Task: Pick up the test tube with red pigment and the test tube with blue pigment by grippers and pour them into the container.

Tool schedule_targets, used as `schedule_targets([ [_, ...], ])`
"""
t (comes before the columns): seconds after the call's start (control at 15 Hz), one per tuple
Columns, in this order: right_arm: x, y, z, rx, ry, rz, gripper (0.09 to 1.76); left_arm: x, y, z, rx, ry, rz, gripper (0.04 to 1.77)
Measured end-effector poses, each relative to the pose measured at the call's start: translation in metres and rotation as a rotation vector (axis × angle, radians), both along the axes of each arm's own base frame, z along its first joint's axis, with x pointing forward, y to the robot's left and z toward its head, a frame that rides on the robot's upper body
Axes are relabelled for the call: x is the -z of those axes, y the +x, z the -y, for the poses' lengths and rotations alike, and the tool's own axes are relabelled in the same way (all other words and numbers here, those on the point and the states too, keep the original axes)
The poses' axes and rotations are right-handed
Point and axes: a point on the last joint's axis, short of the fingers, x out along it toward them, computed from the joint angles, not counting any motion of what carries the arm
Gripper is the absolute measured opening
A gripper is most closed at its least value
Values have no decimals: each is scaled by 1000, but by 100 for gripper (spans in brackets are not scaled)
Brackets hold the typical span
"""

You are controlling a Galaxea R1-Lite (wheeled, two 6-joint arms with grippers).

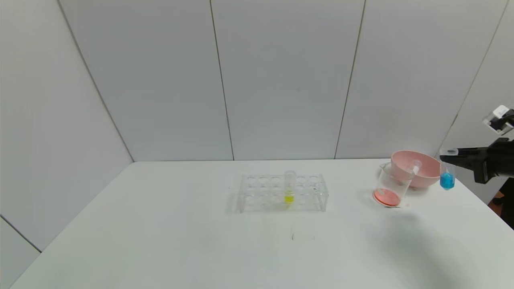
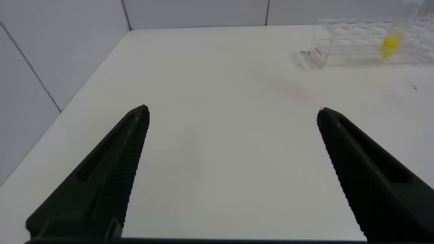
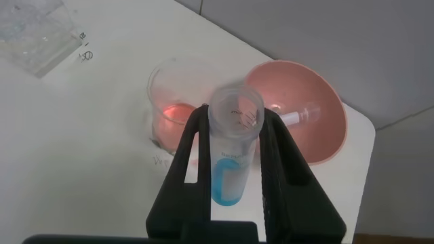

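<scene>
Most of the right arm is cut off at the head view's edge, so we see only the right gripper point(image 1: 449, 152) reaching in above the table's point(image 1: 160, 224) right side, and the left arm does not show there at all. An empty tube point(image 1: 413, 167) leans in the pink bowl point(image 1: 425, 162); whether any pigment remains in it we cannot make out. The right gripper is clamped on the test tube with blue pigment point(image 1: 447, 178), its fingers point(image 3: 193, 163) pressing both sides near the open mouth. The tube hangs upright, just beside the bowl and near the container point(image 1: 391, 186), apart from both. It is short, clear and cone-bottomed, with bright blue liquid pooled at its base. The container stands in front of the bowl with orange-red liquid covering its bottom. The left gripper point(image 2: 230, 115) hovers over bare table with its jaws spread wide, holding nothing. Mid-table, a clear rack point(image 1: 283, 193) holds one tube with yellow liquid point(image 1: 289, 192).
</scene>
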Motion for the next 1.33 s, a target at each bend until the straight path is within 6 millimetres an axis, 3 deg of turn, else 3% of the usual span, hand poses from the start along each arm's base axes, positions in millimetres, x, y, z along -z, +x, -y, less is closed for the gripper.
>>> schedule_targets([
  [0.4, -19, 40, -1, -29, -161, -159, 49, 0, 0, 0, 0, 0, 0, 176],
  [0.87, -49, 71, -22, -97, -348, -283, 49, 0, 0, 0, 0, 0, 0, 176],
  [1.33, -29, 97, -40, -136, -615, -314, 49, 0, 0, 0, 0, 0, 0, 176],
])
